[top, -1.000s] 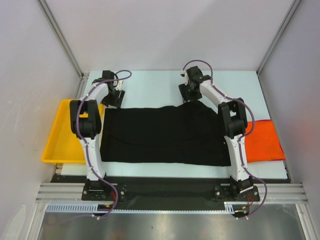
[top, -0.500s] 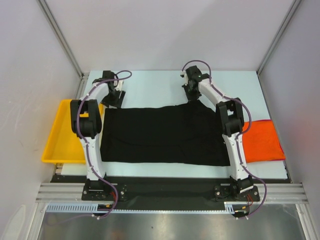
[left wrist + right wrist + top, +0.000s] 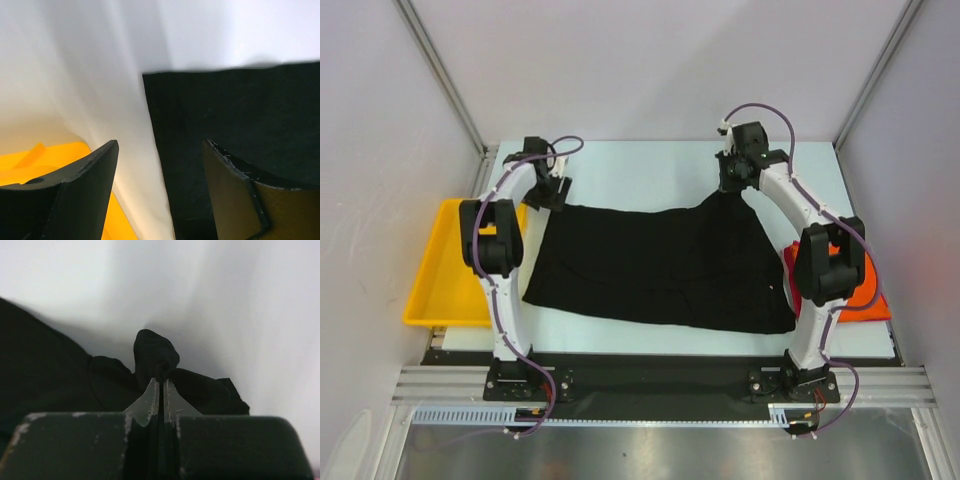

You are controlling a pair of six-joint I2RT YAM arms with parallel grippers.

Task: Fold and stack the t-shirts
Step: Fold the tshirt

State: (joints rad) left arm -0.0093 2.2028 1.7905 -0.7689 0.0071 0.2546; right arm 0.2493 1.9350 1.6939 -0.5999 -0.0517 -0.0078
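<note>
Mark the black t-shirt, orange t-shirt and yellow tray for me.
black t-shirt [image 3: 660, 265], top view, middle of the cloth.
orange t-shirt [image 3: 872, 298], top view, exposed right part.
yellow tray [image 3: 435, 272], top view, bare floor.

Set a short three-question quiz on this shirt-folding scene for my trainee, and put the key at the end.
1. True or false: the right pincer is shut on a bunch of the black t-shirt.
2. Pick one. What sits at the left edge of the table?
A. a yellow tray
B. a blue bucket
C. a stack of plates
3. Fill in: the left pincer, at the black t-shirt's far left corner, is ___ (open or shut).

Key: 1 true; 2 A; 3 open.
</note>
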